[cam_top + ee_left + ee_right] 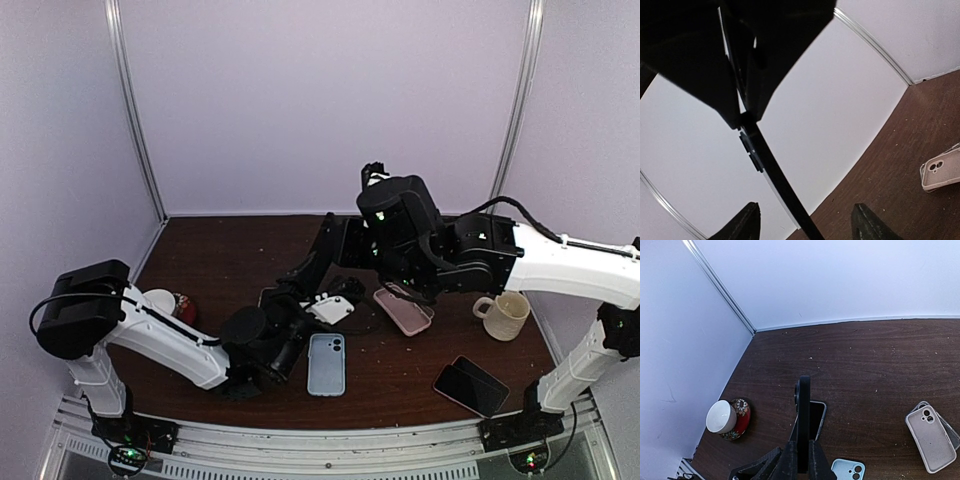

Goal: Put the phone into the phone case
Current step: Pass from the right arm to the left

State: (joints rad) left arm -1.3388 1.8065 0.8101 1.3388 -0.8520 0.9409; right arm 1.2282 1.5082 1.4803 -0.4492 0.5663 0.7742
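My right gripper (803, 445) is shut on a black phone case (804, 410), held up on edge above the table with its camera bump facing left. In the top view the right gripper (360, 245) holds the case (315, 258) slanting down to the left. A dark phone (816, 419) with a silvery rim lies right behind and below it, partly hidden. My left gripper (806, 220) is open. The case's thin edge (770, 170), with side buttons and a pale strip, runs between its fingers (746, 222) with a gap on each side. The left gripper (305, 290) sits under the case's low end.
A light blue case (326, 363) lies at front centre and a pink case (403, 310) to its right. Another dark phone (471, 385) lies at front right, beside a cream mug (505, 315). A white cup (721, 416) and a red flowered bowl (740, 419) stand at the left.
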